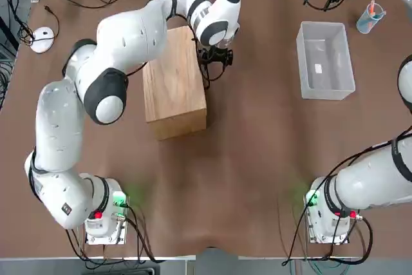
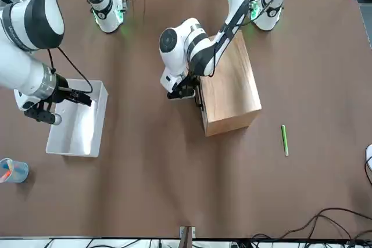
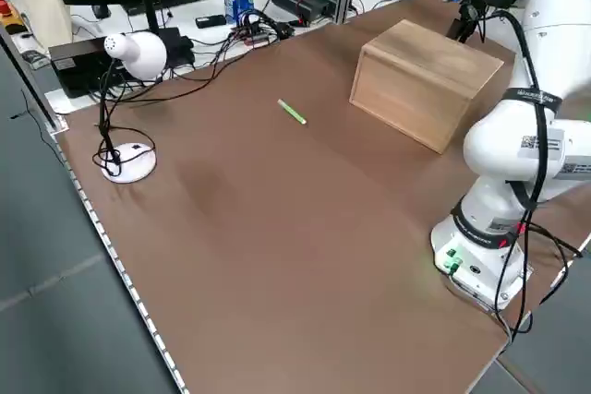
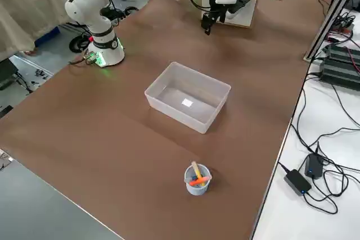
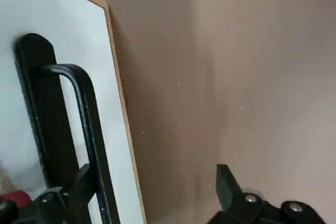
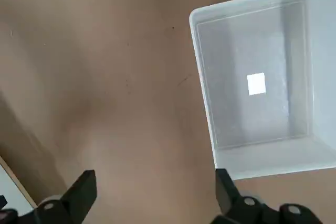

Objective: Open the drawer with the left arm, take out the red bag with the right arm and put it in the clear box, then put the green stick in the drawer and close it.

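Left fingers [image 2: 182, 92] spread at drawer handle [image 5: 84, 129]; drawer [image 2: 199, 98] closed

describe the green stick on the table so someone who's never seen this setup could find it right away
Start at the light wooden box in the middle of the brown table. On the box's side away from the clear box, lying alone on bare tabletop, is the green stick. It is thin, pencil-like and bright green, the only green thing lying on the tabletop.
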{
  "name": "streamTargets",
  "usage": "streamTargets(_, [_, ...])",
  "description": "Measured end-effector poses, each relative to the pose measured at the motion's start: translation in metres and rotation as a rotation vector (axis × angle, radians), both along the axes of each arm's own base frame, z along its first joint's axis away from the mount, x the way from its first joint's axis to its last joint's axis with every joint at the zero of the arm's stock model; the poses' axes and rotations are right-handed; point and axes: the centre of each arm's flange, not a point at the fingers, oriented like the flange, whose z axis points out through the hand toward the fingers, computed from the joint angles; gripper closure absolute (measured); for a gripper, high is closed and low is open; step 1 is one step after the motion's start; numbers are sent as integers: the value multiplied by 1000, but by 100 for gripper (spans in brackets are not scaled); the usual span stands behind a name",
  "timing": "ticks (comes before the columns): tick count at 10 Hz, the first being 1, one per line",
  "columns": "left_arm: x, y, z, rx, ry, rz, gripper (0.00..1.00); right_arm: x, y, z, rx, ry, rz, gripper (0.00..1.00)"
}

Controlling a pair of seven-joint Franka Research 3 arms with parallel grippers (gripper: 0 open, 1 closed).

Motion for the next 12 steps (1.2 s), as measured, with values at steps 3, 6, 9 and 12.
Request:
streamTargets(3, [-6, -6, -4, -2, -9, -5, 0, 0, 0, -1, 0, 0, 0, 0])
streamTargets(6, [-8, -14, -2, -37, -30, -1, 0, 0, 0, 0, 0, 0, 0, 0])
streamTargets(9, [-9, -18, -2, -58, -41, 1, 5, 0, 0, 0, 0, -1, 0, 0])
streamTargets(12, [-9, -18, -2, -60, -47, 25, 29, 0, 0, 0, 0, -1, 0, 0])
